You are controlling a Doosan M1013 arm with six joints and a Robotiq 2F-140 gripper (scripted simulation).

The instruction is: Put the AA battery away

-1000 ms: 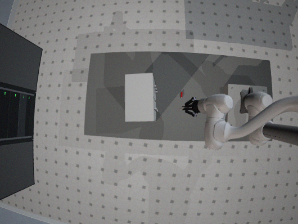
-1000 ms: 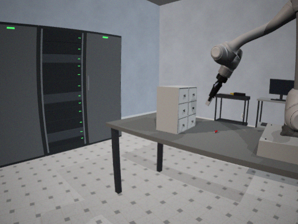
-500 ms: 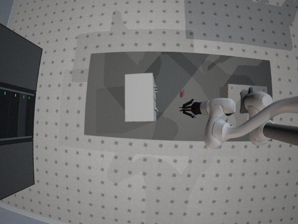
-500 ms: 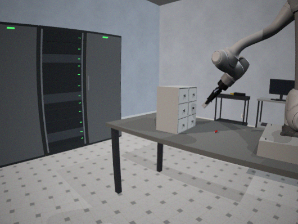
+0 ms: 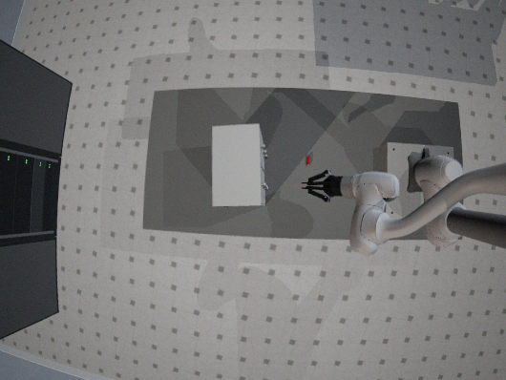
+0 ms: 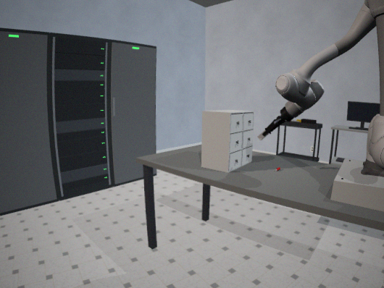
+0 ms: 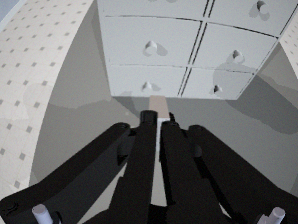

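Observation:
The small white chest (image 5: 237,164) stands on the grey table, with two columns of three drawers, all pushed in; it also shows in the side view (image 6: 227,140) and in the wrist view (image 7: 193,30). The red AA battery (image 5: 308,159) lies on the table in front of the chest, and also shows in the side view (image 6: 278,168). My gripper (image 5: 305,186) (image 6: 262,135) is shut and empty, tilted towards the chest's front, in the air some way off the drawers. In the wrist view the fingertips (image 7: 157,119) point at the lower drawers. The drawers' contents are hidden.
The arm's white base block (image 5: 420,172) sits on the table's right end. A dark server cabinet (image 6: 76,116) stands beyond the table's far end. A small side table and a desk with a monitor (image 6: 362,112) stand at the back wall.

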